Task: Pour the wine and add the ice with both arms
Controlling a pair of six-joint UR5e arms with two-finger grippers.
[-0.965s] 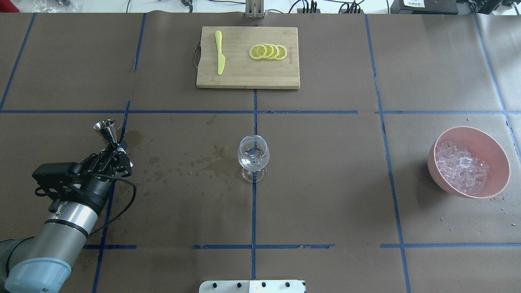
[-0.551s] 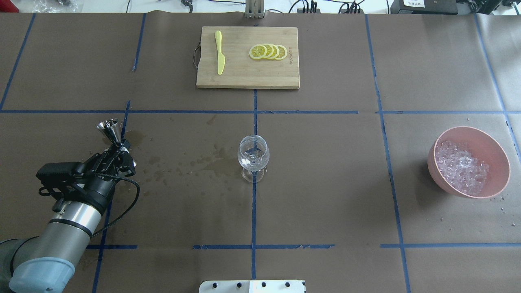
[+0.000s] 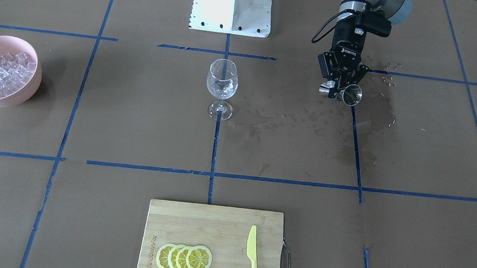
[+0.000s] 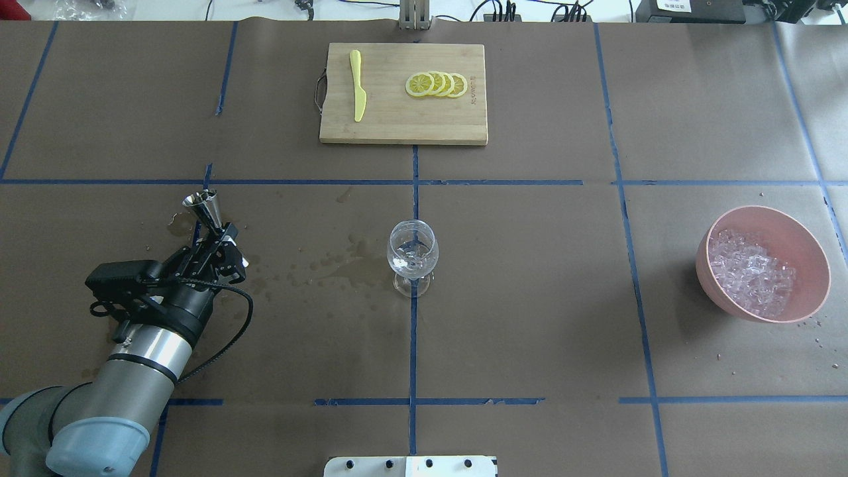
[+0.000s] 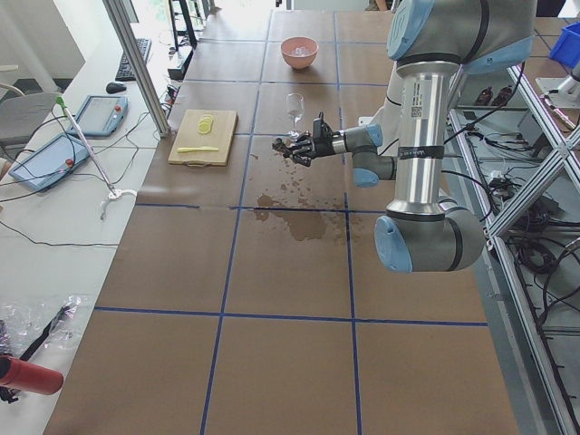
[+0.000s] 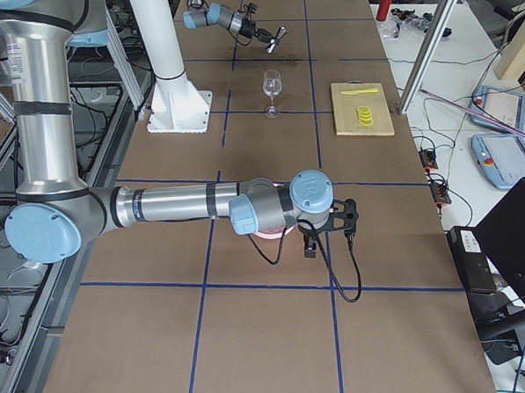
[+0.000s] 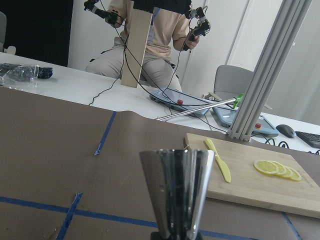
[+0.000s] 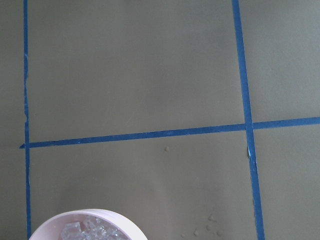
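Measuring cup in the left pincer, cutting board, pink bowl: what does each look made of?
Measuring cup: metal, likely polished steel; mirror-like reflections streak its cone.
Cutting board: pale wood, possibly bamboo; matte, with fine grain strips.
Bowl: smooth matte pink, plastic or ceramic; the look does not settle which.

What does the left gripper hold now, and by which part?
The left gripper holds a steel jigger, clamped at its narrow middle between the two cones.

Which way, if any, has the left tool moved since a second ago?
Yes: the left tool, shut on the jigger, shifted rightward toward the wine glass; the jigger now overlaps the blue tape line.
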